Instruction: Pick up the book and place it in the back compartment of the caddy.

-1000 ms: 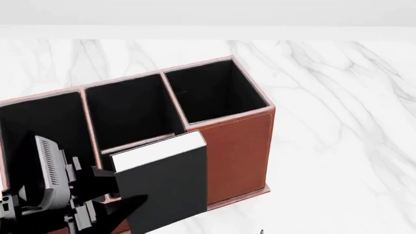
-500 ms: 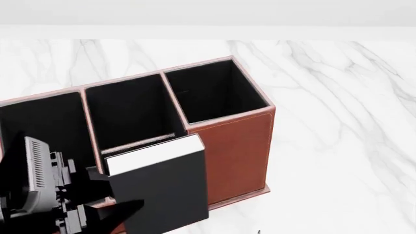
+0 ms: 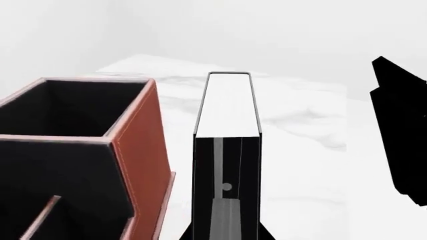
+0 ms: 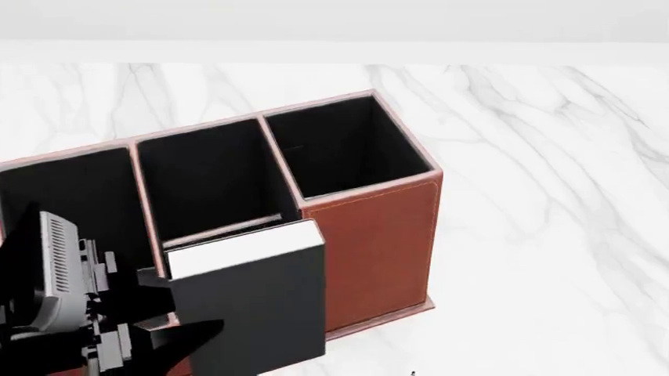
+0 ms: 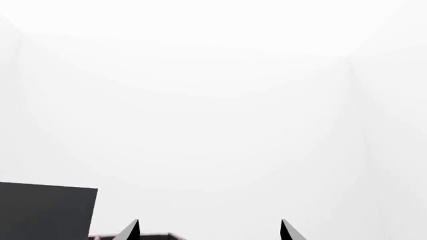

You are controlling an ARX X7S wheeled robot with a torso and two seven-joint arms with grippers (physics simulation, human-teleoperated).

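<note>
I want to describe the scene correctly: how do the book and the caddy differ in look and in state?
1. The book has a plain black cover and white page edges; the caddy has reddish-brown stitched walls.
2. The book is a closed solid block; the caddy is open on top, split into cells.
3. The left claw holds the book upright beside the caddy; the caddy stands on the marble table.

Shared: both show black, since the caddy's lining is black.

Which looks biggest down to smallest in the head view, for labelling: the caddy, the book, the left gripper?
1. Caddy, widest by far, though cut off at the frame's left edge.
2. Book, held upright close to the camera, which inflates it.
3. Left gripper, partly out of frame, so its rank below the book is unsure.
</note>
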